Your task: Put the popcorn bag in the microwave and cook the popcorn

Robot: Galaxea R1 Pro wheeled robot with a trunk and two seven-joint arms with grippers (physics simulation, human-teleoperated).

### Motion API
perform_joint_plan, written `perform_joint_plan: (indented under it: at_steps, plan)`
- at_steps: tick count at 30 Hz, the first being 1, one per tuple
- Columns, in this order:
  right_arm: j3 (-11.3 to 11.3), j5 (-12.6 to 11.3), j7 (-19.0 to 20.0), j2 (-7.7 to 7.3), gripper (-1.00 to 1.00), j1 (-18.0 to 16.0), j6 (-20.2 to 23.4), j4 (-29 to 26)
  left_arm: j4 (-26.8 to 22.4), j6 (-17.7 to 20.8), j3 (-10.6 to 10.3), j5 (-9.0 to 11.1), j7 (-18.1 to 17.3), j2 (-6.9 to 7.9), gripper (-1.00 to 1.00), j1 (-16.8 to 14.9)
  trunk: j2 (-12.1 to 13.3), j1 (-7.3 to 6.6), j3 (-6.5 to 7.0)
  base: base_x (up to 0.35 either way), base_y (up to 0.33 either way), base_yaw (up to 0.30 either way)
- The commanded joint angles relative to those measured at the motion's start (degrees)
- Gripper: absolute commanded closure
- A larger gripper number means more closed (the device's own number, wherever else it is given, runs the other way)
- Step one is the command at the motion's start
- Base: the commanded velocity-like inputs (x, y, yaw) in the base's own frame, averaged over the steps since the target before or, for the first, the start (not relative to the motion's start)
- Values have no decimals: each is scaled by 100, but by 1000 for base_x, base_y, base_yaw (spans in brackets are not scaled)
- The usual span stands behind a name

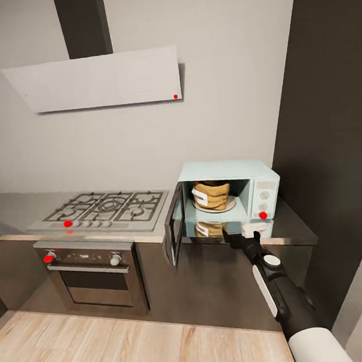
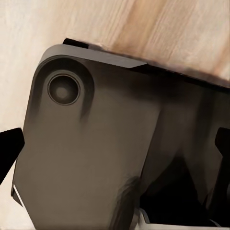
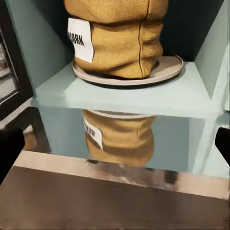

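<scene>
The tan burlap popcorn bag (image 3: pixel 117 40) sat on the round plate (image 3: pixel 170 67) inside the pale blue microwave (image 1: pixel 261 187), its dark glass door (image 1: pixel 175 222) hanging open. The right tool (image 1: pixel 238 235) hovered empty, spread wide, above the grey glossy desk (image 1: pixel 292 227). Risk: swinging the door carelessly could shove the microwave.

Head camera overlooks the microwave (image 1: pixel 229 193) from above; right wrist faces its interior closely.
</scene>
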Motion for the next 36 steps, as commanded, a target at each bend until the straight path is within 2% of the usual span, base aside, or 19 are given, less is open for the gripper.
perform_joint_plan:
  at_steps: [1, 6, 9, 10, 11, 12, 17, 21, 23, 26, 30, 31, 33, 36]
  plan:
    - [-21, 138, 65, 20, -100, 7, 75, -50, 2, -15, 10, 26, -6, 2, -100, -2, -5, -3, -7, -343, 0, 0]
    - [-21, 189, 85, 39, -100, 35, 131, 17, 2, -15, 11, 32, -6, 5, -100, -2, -5, -3, -7, -341, 0, 0]
    - [-21, 226, 72, 30, -100, 37, 81, 1224, 2, -15, 12, 30, -6, 0, -100, -2, -5, -3, -7, -139, 0, 0]
    - [-21, 282, 66, -8, -100, 37, -74, 2370, 2, -16, 12, 31, -6, 1, -100, -2, -5, -3, -7, -16, 0, 0]
    - [-21, 359, 61, -20, -100, 37, -479, 3167, 2, -21, 12, 33, -2, 5, -100, -2, -5, -3, -7, -5, 0, 0]
    - [-26, 474, 16, -28, -100, 37, -846, 4313, 2, -19, 12, 35, -3, 1, -100, -2, -5, -3, -7, 0, 0, 0]
    - [-35, 468, -5, -48, -100, 37, -909, 5517, 2, -22, 12, 30, -6, 0, -100, -2, -5, -3, -7, 0, 0, 0]
    - [-47, 450, -6, -155, -100, 37, -1191, 6350, 2, -23, 14, 27, -4, 2, -100, -2, -5, -3, -7, 0, 0, 0]
    - [-47, 444, -7, -199, -100, 40, -1214, 6520, 2, -23, 13, 27, -5, 6, -100, -2, -5, -3, -7, 0, 0, 0]
    - [-53, 437, -15, -352, -100, 177, -1221, 6594, 2, -23, 13, 27, 2, 7, -100, -2, -5, -3, -7, 0, 0, 0]
    - [-70, 424, -44, -407, -100, 873, -1462, 6602, 2, -23, 12, 27, 3, 8, -100, -2, -5, -3, -7, 0, 0, 0]
    - [-71, 423, -49, -427, -100, 936, -1501, 6602, 2, -23, 12, 27, 3, 8, -100, -2, -5, -3, -7, 0, 0, 0]
    - [-79, 415, -67, -691, -100, 1286, -1595, 6609, 2, -23, 12, 29, 3, 2, -100, -2, -5, -3, -7, 0, 0, 0]
    - [-90, 408, -68, -791, -100, 1518, -1579, 6611, 2, -23, 12, 28, 3, 6, -100, -2, -5, -3, -7, 0, 0, 0]
